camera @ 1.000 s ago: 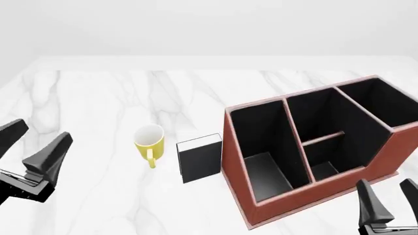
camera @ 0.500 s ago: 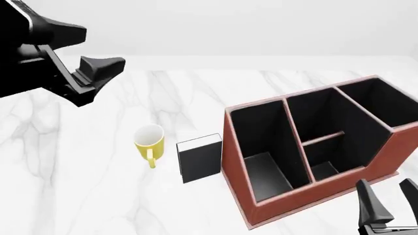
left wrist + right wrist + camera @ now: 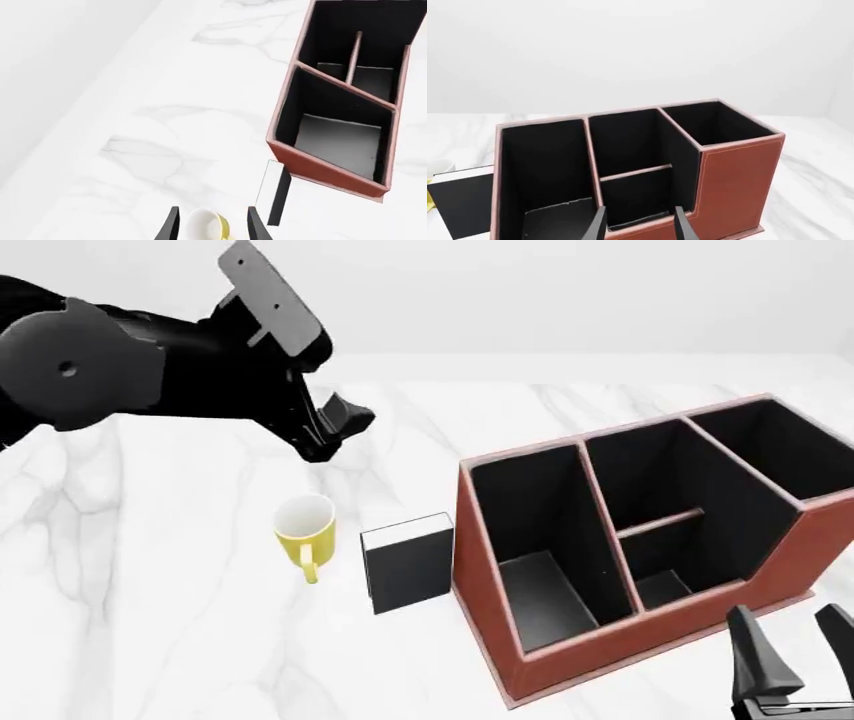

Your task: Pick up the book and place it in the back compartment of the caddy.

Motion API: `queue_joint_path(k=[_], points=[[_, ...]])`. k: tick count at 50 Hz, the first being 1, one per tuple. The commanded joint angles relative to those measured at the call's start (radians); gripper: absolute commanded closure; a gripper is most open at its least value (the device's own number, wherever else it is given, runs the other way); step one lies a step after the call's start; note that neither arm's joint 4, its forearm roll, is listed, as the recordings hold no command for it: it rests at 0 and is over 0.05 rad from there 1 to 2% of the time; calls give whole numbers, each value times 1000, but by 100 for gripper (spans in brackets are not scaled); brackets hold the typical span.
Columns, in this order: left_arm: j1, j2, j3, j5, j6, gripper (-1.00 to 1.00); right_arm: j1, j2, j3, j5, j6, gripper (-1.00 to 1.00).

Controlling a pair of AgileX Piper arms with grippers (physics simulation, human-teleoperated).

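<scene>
Left gripper [image 3: 334, 430] has swung in above the mug [image 3: 304, 525], jaws apart; book [image 3: 408, 562] untouched. Right gripper [image 3: 798, 655] idling, jaws apart.

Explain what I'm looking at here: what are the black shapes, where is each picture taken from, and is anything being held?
These are simulator renders of two robot arms at a white marble table. The wide picture looks forward from behind the arms; the other two come from cameras behind each arm's fingers. The big black shape is the left arm, its left gripper open above the yellow mug. The right gripper waits, open, facing the caddy. The book stands between mug and caddy. Nothing is held.
</scene>
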Motion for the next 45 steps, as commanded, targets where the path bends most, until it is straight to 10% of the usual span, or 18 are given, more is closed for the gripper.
queue_joint_path(k=[1,45], points=[[-16,120,-44,2,13,-100,1,15,0,-13,3,-100],[-136,228,177,-236,-71,-100,0,-8,1,9,-11,-100]])
